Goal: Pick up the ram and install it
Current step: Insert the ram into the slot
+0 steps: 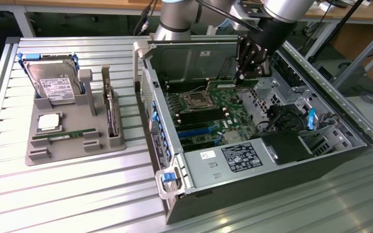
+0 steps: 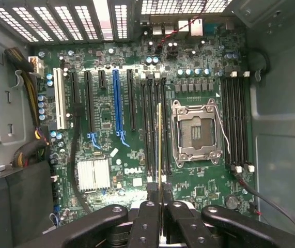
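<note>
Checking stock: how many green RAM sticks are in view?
2. One thin green RAM stick is clamped in the hand over the green motherboard; a second stick lies in the grey holder tray. More may be hidden.

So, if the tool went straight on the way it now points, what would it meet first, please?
Most likely the black memory slots beside the silver processor socket. The tool, shut on the thin green ram stick, points at them; the stick's edge would land first, depth unclear.
</note>
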Tool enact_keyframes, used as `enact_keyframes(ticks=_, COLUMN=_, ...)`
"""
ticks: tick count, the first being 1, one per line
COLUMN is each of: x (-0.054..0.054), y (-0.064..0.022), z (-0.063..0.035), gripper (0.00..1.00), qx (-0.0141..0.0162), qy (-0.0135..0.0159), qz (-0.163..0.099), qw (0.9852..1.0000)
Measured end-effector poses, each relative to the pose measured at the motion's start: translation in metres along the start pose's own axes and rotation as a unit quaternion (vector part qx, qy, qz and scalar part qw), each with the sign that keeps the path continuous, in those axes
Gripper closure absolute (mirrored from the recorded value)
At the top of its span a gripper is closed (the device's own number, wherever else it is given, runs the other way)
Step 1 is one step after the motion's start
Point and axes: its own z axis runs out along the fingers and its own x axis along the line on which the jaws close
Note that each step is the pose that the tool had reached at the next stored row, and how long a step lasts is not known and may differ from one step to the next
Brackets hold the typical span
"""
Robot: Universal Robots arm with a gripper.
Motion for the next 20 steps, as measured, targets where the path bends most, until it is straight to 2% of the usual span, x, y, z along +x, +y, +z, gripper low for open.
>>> enact_keyframes(ticks=20, x=0.0004, y=-0.0003, z=0.0048, gripper=0.88, qx=0.0000, qy=0.0000, qz=0.000, qw=1.0000)
